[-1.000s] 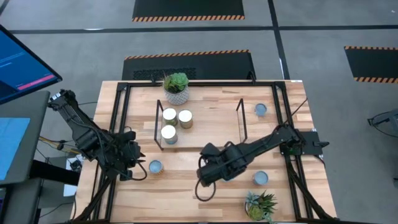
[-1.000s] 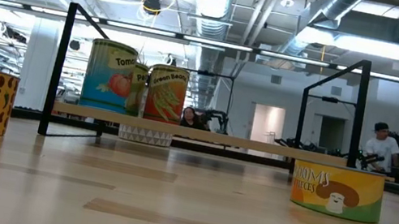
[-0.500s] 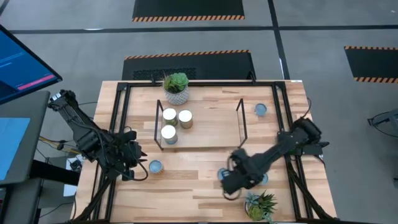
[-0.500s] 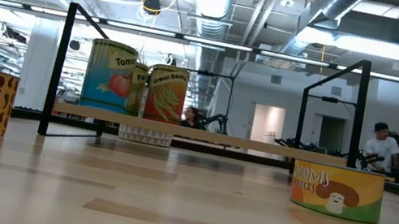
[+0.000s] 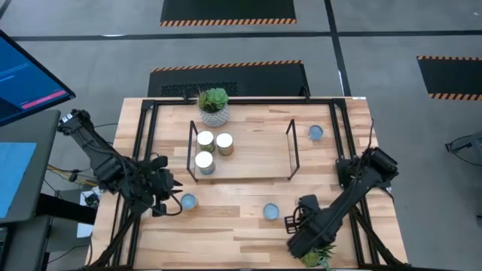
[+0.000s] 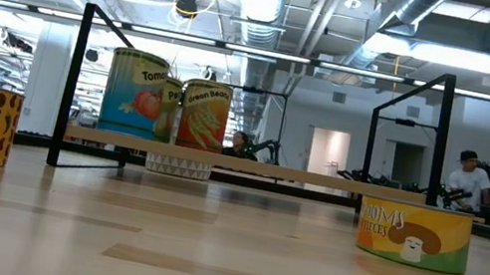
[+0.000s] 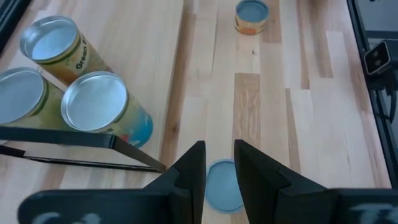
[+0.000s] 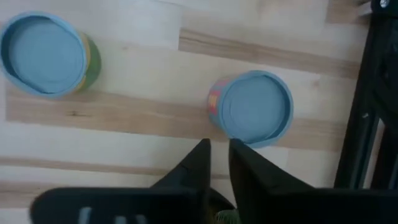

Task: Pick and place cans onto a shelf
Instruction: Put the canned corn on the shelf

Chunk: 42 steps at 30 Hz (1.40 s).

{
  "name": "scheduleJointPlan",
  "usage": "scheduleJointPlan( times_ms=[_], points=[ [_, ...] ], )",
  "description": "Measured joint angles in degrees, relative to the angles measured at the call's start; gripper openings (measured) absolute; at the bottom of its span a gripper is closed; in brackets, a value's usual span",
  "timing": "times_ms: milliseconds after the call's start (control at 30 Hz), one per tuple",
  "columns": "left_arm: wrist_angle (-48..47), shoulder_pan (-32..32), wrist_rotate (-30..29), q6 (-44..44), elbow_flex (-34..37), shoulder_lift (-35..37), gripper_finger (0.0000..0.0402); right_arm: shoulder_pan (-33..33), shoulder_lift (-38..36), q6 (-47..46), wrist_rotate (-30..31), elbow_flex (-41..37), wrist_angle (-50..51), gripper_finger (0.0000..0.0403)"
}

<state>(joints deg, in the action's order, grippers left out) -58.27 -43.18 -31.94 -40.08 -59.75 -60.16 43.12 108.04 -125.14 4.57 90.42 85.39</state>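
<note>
My right fingers (image 8: pixel 214 163) are just a narrow slit near the table's (image 5: pixel 248 229) front edge, holding nothing, left fingers (image 7: pixel 219 168) narrowly parted over a can (image 7: pixel 222 186), and three cans (image 5: pixel 205 150) sit on the shelf (image 5: pixel 256 154).

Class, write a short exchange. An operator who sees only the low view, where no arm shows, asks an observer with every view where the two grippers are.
Operator: My low view shows the shelf and cans, but no arms. Where is the left gripper?
Observer: The left gripper is open at the table's left front, pointing at a blue-topped can just ahead of it.
Operator: And the right one?
Observer: The right gripper is over the table's right front, near the spiky plant, with a second can close ahead of it.
</note>
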Motion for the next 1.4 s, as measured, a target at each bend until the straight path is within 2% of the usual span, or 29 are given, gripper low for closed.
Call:
scheduleJointPlan(
  times_ms=[233,433,733,967,1167,1400],
  points=[
    [0.45,1.47,0.00,1.69,0.00,0.00,0.0073,-1.11,0.08,-4.13,-0.08,0.01,3.18,0.0157],
    [0.43,2.52,-0.02,1.97,0.00,0.00,0.0073,-1.27,0.08,-4.05,0.05,-0.20,0.32,0.0183],
    [0.43,2.69,0.02,1.94,0.00,0.00,0.0073,-1.64,-0.07,-5.51,-1.43,-7.89,-9.44,0.0180],
    [0.41,2.69,0.04,1.96,0.00,0.00,0.0073,-1.68,-0.09,-5.43,-1.65,-12.01,-10.36,0.0179],
    [0.39,2.69,0.04,1.95,0.00,0.00,0.0073,-1.92,-0.31,-3.36,-3.14,-16.33,-17.34,0.0173],
    [0.36,2.69,0.04,1.95,0.00,0.00,0.0073,-2.44,-0.22,-3.34,-3.53,-16.99,-15.97,0.0155]
  ],
)
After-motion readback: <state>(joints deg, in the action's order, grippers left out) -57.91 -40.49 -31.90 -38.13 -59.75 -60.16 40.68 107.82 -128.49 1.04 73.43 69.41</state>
